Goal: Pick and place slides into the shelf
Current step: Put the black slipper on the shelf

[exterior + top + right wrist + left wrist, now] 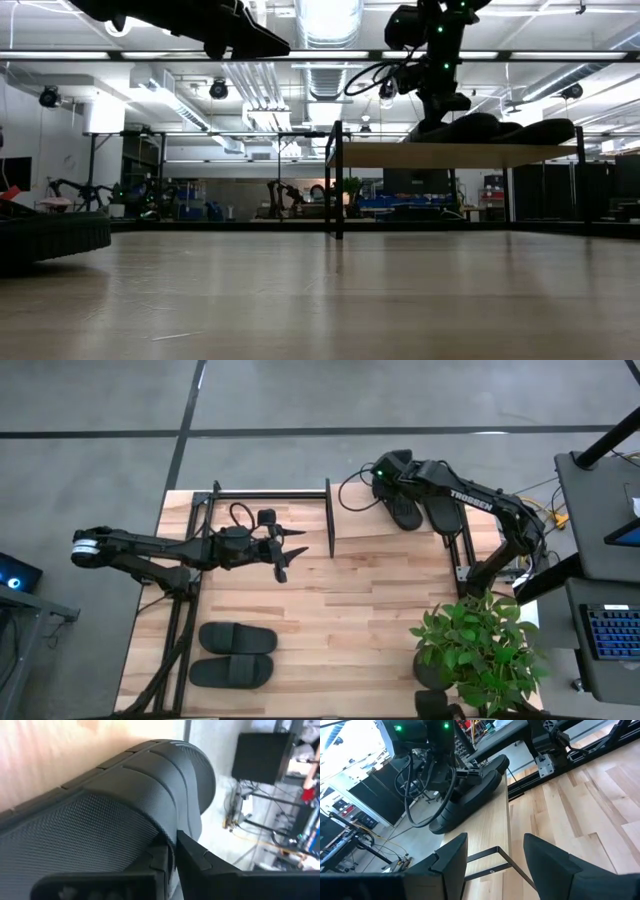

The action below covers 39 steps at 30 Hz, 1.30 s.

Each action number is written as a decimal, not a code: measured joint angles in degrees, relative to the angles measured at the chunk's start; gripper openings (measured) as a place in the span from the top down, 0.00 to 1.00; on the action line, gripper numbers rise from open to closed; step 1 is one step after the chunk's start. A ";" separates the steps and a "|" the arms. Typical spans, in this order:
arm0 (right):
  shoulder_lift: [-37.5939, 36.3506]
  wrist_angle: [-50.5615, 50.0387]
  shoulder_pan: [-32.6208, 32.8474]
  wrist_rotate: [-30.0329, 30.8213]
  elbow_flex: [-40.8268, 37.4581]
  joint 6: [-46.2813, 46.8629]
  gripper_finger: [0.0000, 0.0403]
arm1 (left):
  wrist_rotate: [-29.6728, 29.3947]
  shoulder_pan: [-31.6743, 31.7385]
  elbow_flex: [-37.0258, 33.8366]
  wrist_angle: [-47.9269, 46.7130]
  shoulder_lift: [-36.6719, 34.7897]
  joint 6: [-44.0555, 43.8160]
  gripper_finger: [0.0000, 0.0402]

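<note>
On the shelf (350,535) at the far side of the worktop (380,610), two of the slides (425,512) already lie side by side near its right end, and the right claw (385,472) sits at the toe of the left one with its fingers clenched together. The wrist picture shows them pinched at the strap edge, though I cannot tell whether they grip any of it. If the strap is caught, lifting away could drag that slide along the plank or tip it off the far edge, since both slides lie close to the back rim and one overhangs a little. A sideways pull could also nudge its neighbour, which touches it.

The other two slides (235,655) wait together at the near left of the worktop, well apart from the shelf. The left claw (283,552) hangs above the worktop just off the shelf's left part, released and holding nothing.

For the next pair, the shelf's black upright at its left end stands in the path of anything carried across. The potted plant (478,650) crowds the near right corner beside the right arm's base, and loose cables trail by the occupied end of the shelf
</note>
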 joint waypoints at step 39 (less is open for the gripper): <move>-1.60 -6.14 0.07 5.58 -1.01 6.45 0.88 | 0.00 0.00 0.00 -0.04 -0.04 0.02 0.56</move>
